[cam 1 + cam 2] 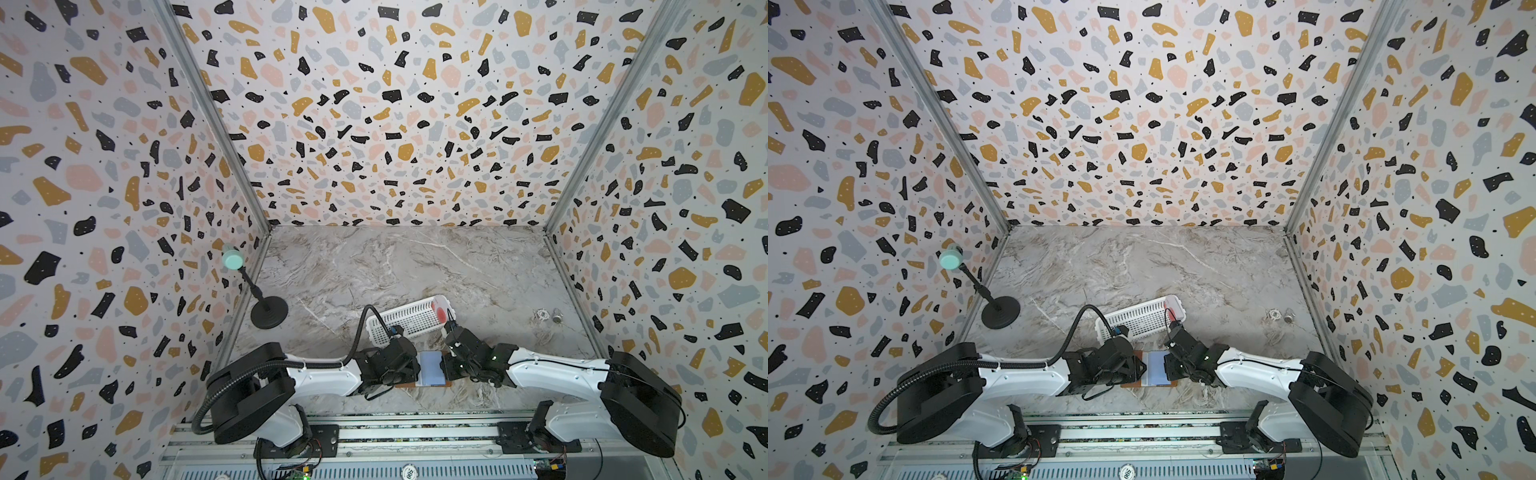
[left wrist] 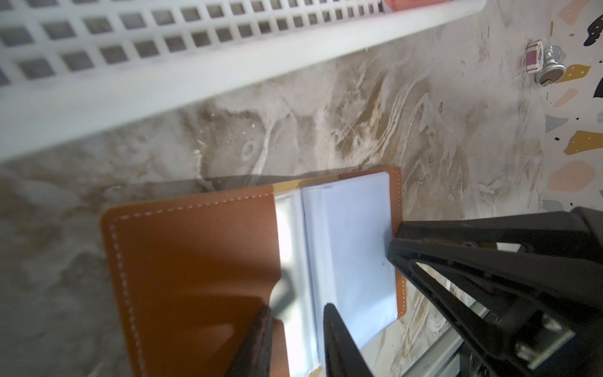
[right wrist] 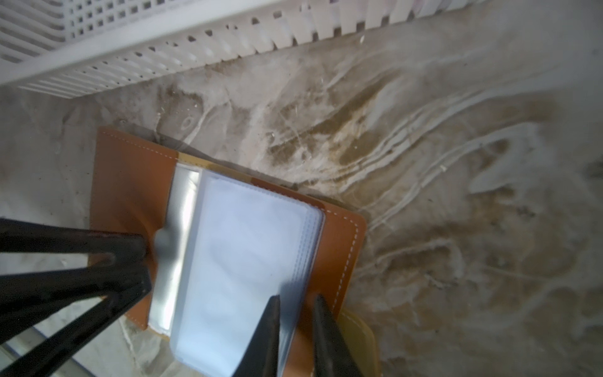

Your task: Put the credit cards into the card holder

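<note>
Right gripper (image 3: 297,302) pinches the holder (image 1: 430,368) by the free edge of its pale blue sleeves (image 3: 248,248), jaws nearly together. Left gripper (image 2: 296,308) is at the other half, jaws slightly apart astride a clear sleeve by the spine (gripping or only pressing, I cannot tell). The holder lies open on the table (image 1: 415,266) near the front edge, between both arms. Just behind it, a white basket (image 1: 409,319) holds a red-blotched card (image 1: 439,309) at its right end

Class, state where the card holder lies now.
In both top views the card holder lies open on the table near its front edge, between the left gripper and the right gripper, just nearer the robot than the white basket.
</note>
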`<action>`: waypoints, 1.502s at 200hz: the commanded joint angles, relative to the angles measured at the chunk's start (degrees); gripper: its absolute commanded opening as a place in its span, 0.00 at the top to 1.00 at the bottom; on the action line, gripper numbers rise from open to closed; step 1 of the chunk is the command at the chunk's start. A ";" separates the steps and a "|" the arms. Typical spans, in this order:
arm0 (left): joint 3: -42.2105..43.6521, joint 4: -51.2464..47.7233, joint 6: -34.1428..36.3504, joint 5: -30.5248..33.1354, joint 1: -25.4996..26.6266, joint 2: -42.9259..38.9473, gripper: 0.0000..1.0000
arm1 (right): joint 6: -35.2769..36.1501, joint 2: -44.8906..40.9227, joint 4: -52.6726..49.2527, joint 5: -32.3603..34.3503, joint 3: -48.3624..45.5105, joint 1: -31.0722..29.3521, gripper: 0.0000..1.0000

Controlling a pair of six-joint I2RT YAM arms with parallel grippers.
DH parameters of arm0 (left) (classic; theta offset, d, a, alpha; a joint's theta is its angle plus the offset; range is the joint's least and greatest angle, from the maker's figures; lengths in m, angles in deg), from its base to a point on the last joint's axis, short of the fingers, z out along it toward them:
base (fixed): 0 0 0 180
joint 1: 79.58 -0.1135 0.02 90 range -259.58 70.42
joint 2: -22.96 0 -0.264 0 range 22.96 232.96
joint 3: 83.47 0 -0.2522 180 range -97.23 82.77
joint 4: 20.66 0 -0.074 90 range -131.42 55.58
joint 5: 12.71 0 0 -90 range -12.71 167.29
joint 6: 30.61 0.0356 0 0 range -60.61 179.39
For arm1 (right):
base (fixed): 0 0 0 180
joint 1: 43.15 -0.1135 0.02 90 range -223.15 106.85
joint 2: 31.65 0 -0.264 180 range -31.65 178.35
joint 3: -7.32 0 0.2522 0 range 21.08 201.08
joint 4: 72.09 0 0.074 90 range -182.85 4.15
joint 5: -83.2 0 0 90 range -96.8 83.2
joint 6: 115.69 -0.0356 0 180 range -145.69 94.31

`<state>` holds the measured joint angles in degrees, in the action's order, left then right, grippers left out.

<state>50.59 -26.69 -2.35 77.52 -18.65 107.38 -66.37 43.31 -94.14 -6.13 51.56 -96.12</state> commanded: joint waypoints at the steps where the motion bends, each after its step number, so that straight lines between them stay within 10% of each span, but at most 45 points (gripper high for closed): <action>1: 0.54 2.36 0.68 -0.71 0.33 0.63 0.71 | 0.33 -0.51 -0.21 0.81 -0.22 0.25 0.79; 169: -1.65 4.61 8.64 5.13 0.01 -8.47 0.65 | 5.87 -8.67 -2.34 4.23 6.34 0.44 0.78; 300: -19.00 -4.20 20.60 -0.60 -11.89 4.33 0.69 | 13.18 -9.64 -4.63 2.32 12.56 10.55 0.74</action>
<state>34.37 -28.51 14.31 78.83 -28.14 109.09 -56.21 33.16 -97.29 -2.37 60.94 -88.15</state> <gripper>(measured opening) 0.318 0.248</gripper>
